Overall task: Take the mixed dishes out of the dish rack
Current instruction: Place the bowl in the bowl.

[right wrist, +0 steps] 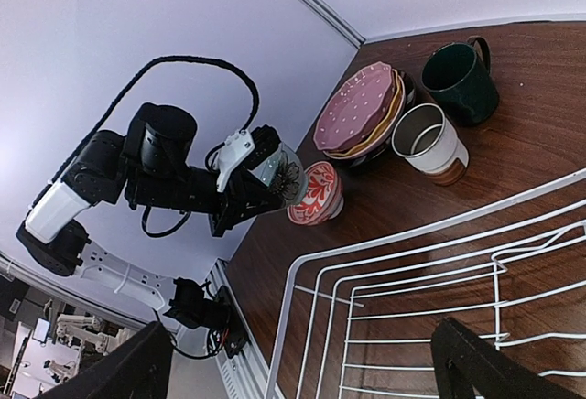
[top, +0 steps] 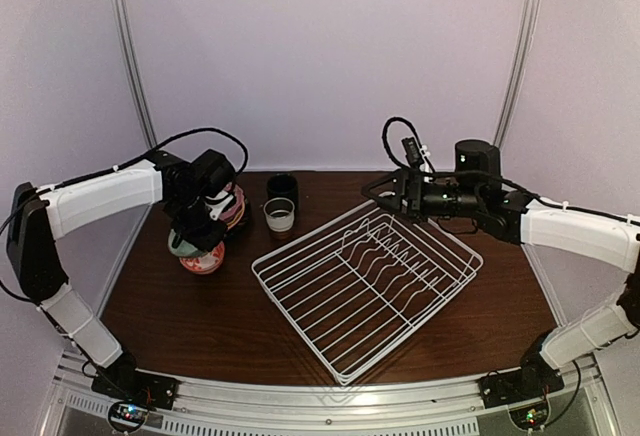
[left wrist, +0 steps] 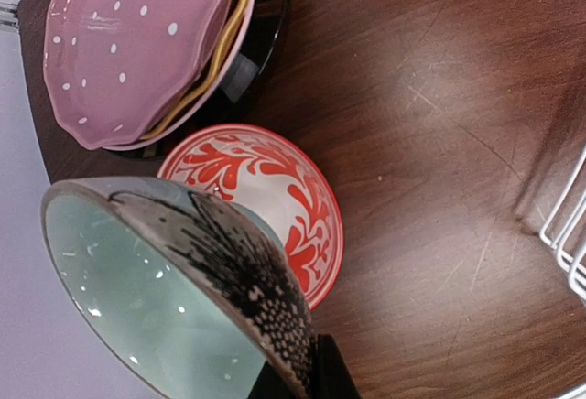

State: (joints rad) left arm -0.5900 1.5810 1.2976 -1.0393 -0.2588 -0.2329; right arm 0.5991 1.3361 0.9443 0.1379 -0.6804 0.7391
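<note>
My left gripper (left wrist: 307,372) is shut on the rim of a pale green bowl (left wrist: 137,289) with a black flower pattern. It holds the bowl tilted just above the red-and-white patterned bowl (left wrist: 284,198) on the table at the left. Behind these, a pink dotted plate (left wrist: 128,42) lies on a yellow plate (left wrist: 224,47) over a black dish (left wrist: 261,42). A dark green mug (top: 283,188) and a white-and-brown cup (top: 279,215) stand beside them. The white wire dish rack (top: 365,286) sits mid-table with no dish showing in it. My right gripper (top: 385,191) hangs open over its far corner.
The pale lavender side and back walls enclose the brown table (top: 200,326). A corner of the rack's wire (left wrist: 568,234) reaches into the left wrist view at the right. The arm bases stand on the metal rail (top: 330,411) at the near edge.
</note>
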